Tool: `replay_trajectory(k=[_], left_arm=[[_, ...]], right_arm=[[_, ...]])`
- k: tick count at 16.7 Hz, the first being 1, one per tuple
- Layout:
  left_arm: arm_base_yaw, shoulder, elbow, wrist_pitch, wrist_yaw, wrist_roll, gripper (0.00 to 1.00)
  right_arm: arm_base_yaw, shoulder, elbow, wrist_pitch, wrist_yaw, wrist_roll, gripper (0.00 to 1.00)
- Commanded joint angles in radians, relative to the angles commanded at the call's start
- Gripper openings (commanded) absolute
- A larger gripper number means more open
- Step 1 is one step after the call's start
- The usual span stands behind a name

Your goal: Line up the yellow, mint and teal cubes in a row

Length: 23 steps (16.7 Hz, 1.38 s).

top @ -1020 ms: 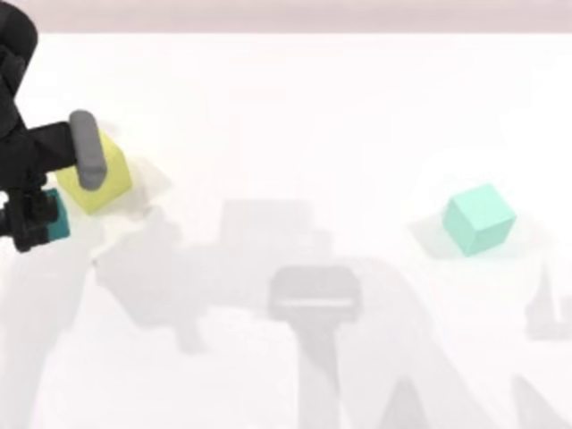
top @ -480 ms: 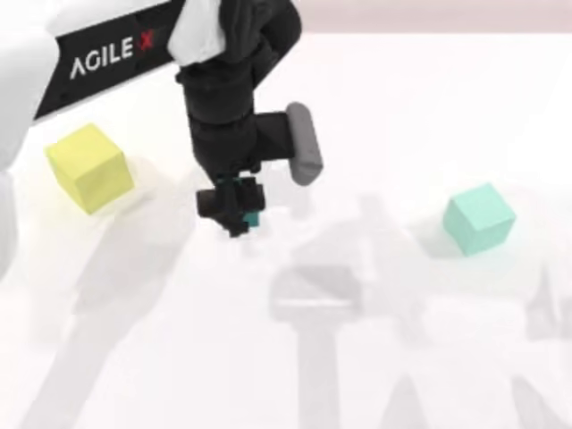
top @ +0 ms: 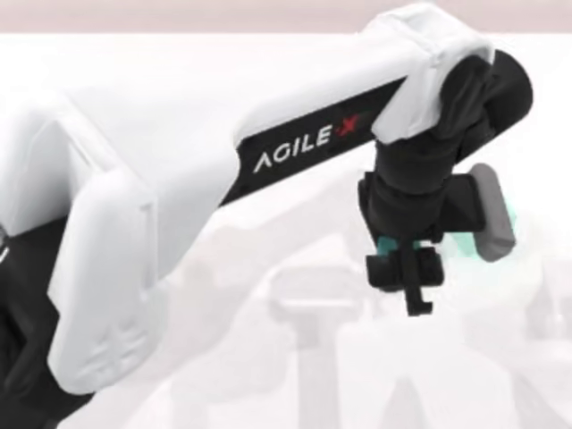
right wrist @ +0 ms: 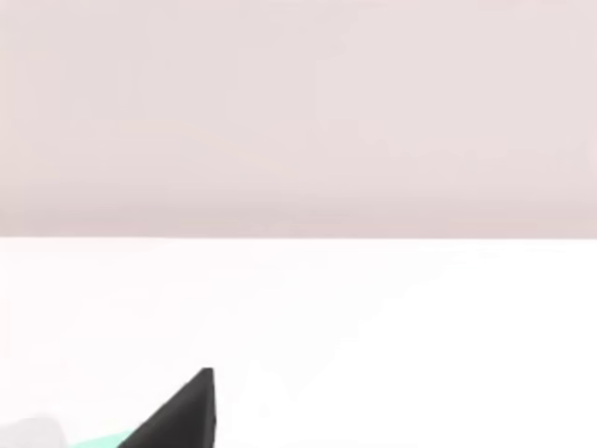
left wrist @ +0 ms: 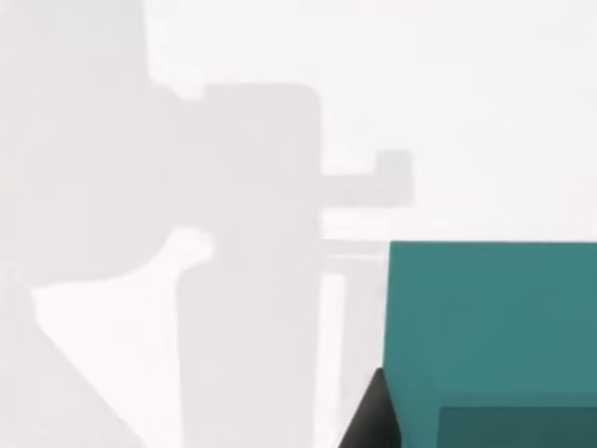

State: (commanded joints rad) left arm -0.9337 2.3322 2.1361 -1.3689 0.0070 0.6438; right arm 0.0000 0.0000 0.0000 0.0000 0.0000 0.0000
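Observation:
My left arm reaches across the table to the right side, and its gripper (top: 407, 273) is shut on the dark teal cube (left wrist: 494, 327). The left wrist view shows one black finger (left wrist: 373, 420) pressed against that cube's side, held above the white table. The mint cube (top: 459, 243) lies just behind the left wrist and shows only as pale green slivers. A mint edge (right wrist: 98, 441) also appears in the right wrist view beside a black fingertip (right wrist: 187, 411) of my right gripper. My left arm hides the yellow cube.
The white left arm (top: 179, 179) covers most of the table's left and middle in the top view. Grey shadows lie on the white table (top: 313, 313) toward the front. The right arm is outside the top view.
My left gripper has carried the teal cube from the far left, beside the yellow cube, across the middle to the right, next to the mint cube. The arm now covers the yellow cube.

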Motion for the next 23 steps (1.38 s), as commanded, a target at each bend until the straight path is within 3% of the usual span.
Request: replay_trajectory(k=[6, 12, 17, 23], left_arm=[[-0.001, 0.0, -0.016, 0.019, 0.0, 0.0, 0.0], [-0.005, 0.041, -0.172, 0.219, 0.001, -0.005, 0.0], [-0.006, 0.048, -0.194, 0.242, 0.0, -0.005, 0.0], [-0.006, 0.048, -0.194, 0.242, 0.0, -0.005, 0.45]], right_arm=[[0.0, 0.0, 0.0, 0.0, 0.0, 0.0, 1.0], [0.0, 0.0, 0.0, 0.0, 0.0, 0.0, 1.0], [0.0, 0.0, 0.0, 0.0, 0.0, 0.0, 1.0], [0.0, 0.0, 0.0, 0.0, 0.0, 0.0, 1.0]])
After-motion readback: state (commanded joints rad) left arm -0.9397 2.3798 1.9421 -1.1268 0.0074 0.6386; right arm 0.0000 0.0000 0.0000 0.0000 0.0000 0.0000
